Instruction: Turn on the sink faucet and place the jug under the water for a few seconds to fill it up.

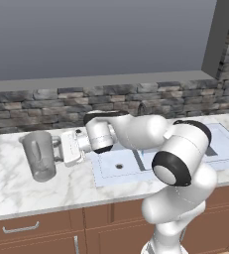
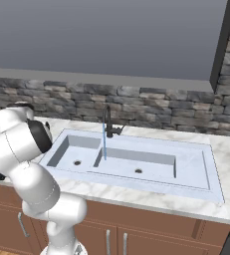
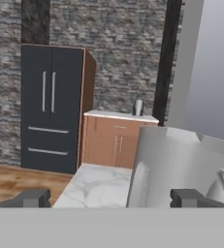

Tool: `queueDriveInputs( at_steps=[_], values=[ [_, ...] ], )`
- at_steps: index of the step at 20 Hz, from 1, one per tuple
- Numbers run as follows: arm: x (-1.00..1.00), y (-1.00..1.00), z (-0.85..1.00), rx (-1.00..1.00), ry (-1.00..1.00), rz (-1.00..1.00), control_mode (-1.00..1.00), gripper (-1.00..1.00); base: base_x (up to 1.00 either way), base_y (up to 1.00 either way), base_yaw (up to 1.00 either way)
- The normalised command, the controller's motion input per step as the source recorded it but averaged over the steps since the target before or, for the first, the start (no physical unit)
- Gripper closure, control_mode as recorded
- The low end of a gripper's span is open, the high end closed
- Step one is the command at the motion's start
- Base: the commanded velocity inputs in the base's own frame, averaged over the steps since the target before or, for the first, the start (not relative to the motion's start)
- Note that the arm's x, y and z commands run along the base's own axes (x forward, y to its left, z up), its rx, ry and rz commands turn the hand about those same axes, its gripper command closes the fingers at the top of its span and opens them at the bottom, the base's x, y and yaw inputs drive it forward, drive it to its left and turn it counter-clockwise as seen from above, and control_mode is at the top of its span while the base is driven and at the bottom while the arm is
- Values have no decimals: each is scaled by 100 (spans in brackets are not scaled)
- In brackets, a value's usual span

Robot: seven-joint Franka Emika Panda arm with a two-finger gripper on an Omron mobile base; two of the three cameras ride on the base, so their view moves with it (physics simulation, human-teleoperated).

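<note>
The jug (image 1: 39, 155) is seen upright on the tabletop (image 1: 17, 186), left of the sink (image 2: 136, 162), where water is already run from the sink faucet (image 2: 108, 121). The gripper (image 1: 65, 149) is held spread wide just beside its handle. A rigid, slick, glass-like body is judged (heavier once filled); the handle or upper wall is best pinched

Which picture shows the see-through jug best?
The left base view: the whole jug stands upright on the counter, handle toward the open tool. The hand view shows just a close-up part of its side. In the right base view the arm blocks that spot.
</note>
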Motion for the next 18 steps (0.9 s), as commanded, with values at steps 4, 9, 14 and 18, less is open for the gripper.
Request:
queueDriveInputs(
  at_steps=[4,9,14,18],
  values=[
    [-2,6,-2,0,0,0,-100,-100,0,0,0],
    [-5,0,0,0,0,0,-100,-100,0,0,0],
    [-9,0,0,0,0,0,-100,-100,0,0,0],
    [-5,-10,0,2,-1,0,-100,-100,0,0,0]
  ],
)
